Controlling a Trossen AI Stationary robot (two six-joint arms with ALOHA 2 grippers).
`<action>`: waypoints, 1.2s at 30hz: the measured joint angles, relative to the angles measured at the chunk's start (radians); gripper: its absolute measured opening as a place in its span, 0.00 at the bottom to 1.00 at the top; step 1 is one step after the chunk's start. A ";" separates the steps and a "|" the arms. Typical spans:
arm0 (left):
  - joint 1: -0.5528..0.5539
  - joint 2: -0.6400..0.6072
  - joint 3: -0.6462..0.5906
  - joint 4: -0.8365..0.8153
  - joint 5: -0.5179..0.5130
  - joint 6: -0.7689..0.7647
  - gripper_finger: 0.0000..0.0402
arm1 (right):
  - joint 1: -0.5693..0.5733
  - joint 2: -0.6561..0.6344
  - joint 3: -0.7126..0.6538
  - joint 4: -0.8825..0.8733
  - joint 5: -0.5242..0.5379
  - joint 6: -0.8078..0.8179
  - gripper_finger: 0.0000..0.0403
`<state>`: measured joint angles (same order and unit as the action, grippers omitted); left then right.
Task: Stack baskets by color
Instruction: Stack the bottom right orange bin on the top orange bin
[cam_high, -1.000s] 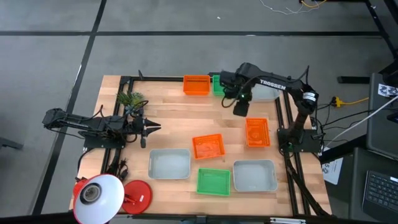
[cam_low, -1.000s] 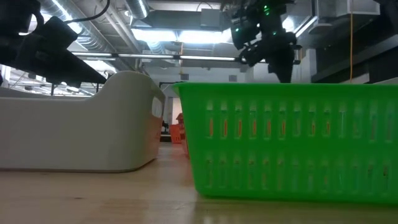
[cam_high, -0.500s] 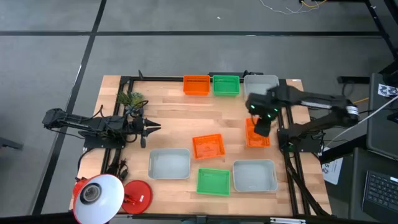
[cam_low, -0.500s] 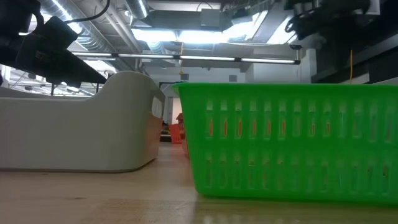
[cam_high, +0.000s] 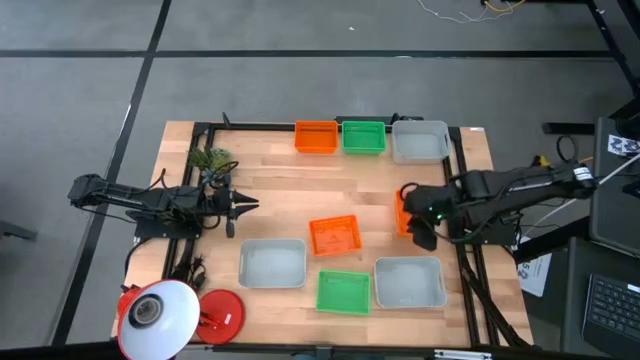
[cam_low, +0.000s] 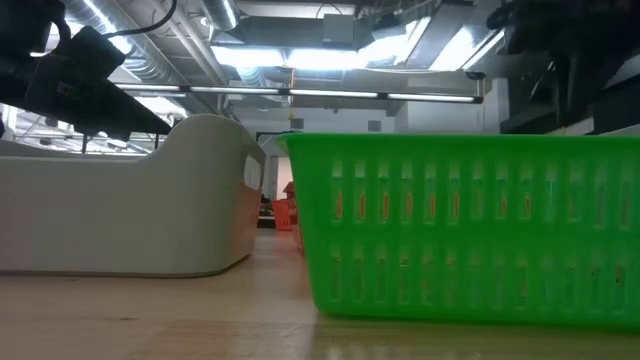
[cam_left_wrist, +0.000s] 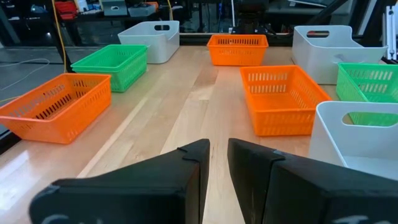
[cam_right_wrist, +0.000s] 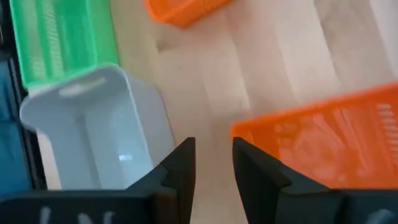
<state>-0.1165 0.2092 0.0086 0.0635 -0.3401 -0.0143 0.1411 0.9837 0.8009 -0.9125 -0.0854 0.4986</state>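
the right gripper (cam_high: 424, 238) hangs over the near end of an orange basket (cam_high: 402, 212) at the table's (cam_high: 270, 190) right side, its jaws a narrow gap apart and holding nothing. the left gripper (cam_high: 243, 206) waits at the left, jaws slightly parted and empty. orange (cam_high: 316, 136), green (cam_high: 363, 137) and grey (cam_high: 419, 141) baskets line the far edge; an orange one (cam_high: 334, 236), two grey (cam_high: 272, 263) (cam_high: 408, 282) and a green basket (cam_high: 343, 292) sit nearer.
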 joint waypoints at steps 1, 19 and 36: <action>0.000 0.000 0.000 0.000 0.000 0.000 0.13 | 0.002 0.005 -0.016 0.033 0.030 0.031 0.26; 0.000 0.000 0.000 0.004 -0.044 0.000 0.13 | -0.130 0.204 -0.151 0.031 0.276 0.296 0.23; 0.000 0.000 0.000 0.004 -0.045 0.000 0.13 | -0.357 0.525 -0.006 0.664 -0.034 -0.316 0.23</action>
<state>-0.1165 0.2092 0.0086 0.0672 -0.3849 -0.0143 -0.2160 1.5089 0.7953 -0.2484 -0.1193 0.1824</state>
